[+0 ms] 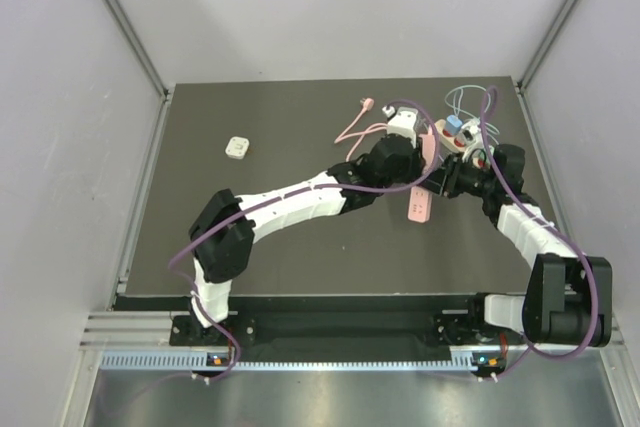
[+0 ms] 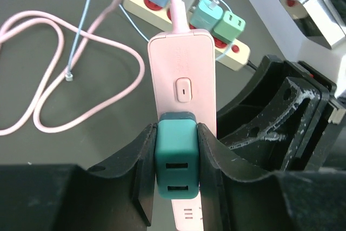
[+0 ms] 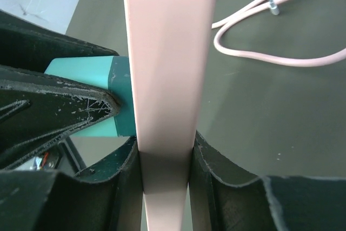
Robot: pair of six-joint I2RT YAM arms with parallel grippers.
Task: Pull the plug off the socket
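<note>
Dark grey matting covers the table (image 1: 300, 247) between pale walls, and all the action sits right of centre, where my two arms meet. My left gripper (image 2: 177, 140) is clamped on the teal plug (image 2: 177, 160), one finger flat against each side, and the plug is seated in the pink power strip (image 2: 183, 58), just below its switch. My right gripper (image 3: 165, 155) is pinched on that same strip, holding it by its front and back faces and close to the plug, so the body is braced. I judge this to be the moment just ahead of the pull: both grips are set, but the plug has not yet come free. What comes next calls for a straight draw along the line of the pins with the left arm while the right holds firm. Any twist could jam the pins or drag the strip along. Now the count. Two power strips: the pink one in hand and a white power strip (image 2: 238, 58) lying behind it. One teal plug on the pink strip, and four plugs on the white one: blue, white, turquoise and mint green. One pink cable (image 2: 32, 117), looping left. One pale blue lead (image 2: 69, 75) with a loose end. One small white adapter (image 1: 237, 148), well apart on the left.
</note>
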